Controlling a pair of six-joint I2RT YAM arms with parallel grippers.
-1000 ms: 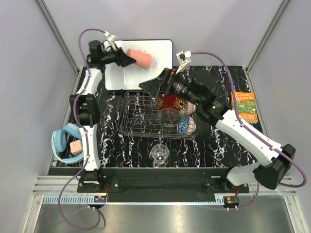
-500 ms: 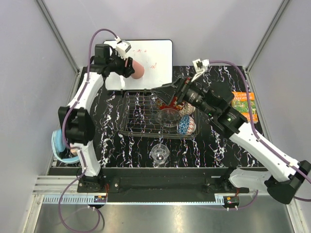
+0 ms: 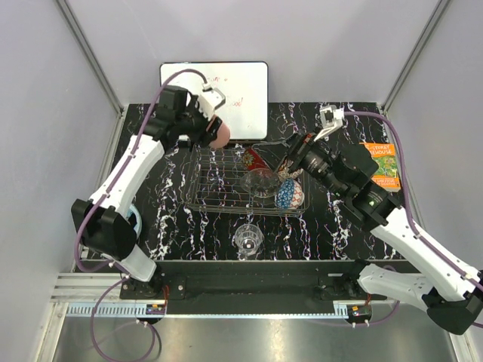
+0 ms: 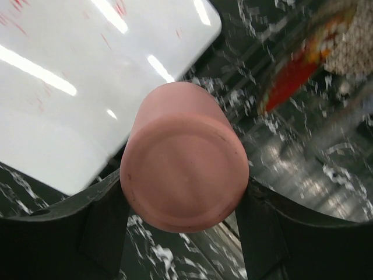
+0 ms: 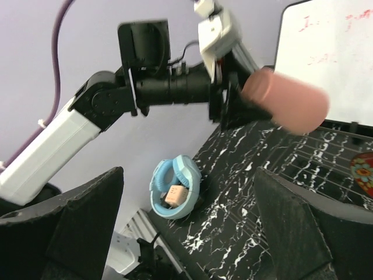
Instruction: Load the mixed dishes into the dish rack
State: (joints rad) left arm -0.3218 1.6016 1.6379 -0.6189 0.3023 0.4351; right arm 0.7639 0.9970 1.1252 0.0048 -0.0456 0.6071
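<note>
My left gripper [image 3: 211,130] is shut on the pink plastic cup [image 3: 219,136] and holds it on its side above the back left corner of the wire dish rack [image 3: 215,185]. In the left wrist view the cup's base [image 4: 183,169] fills the space between both fingers [image 4: 99,227]. The red patterned bowl [image 3: 255,158], a clear glass plate [image 3: 262,182], the blue mosaic bowl [image 3: 288,194] and a beige bowl [image 3: 290,172] sit in the rack's right half. The clear glass tumbler [image 3: 247,239] stands on the table in front of the rack. My right gripper [image 3: 289,161] is open and empty above those bowls.
The white whiteboard [image 3: 226,94] lies behind the rack. The orange book [image 3: 381,166] lies at the right edge. The light blue headphones [image 5: 175,186] lie at the table's left edge, with a small beige cube inside them. The left arm [image 5: 116,99] spans the right wrist view.
My left arm has carried the pink cup from over the whiteboard forward to the rack's back left corner. My right arm has drawn back to the right.
</note>
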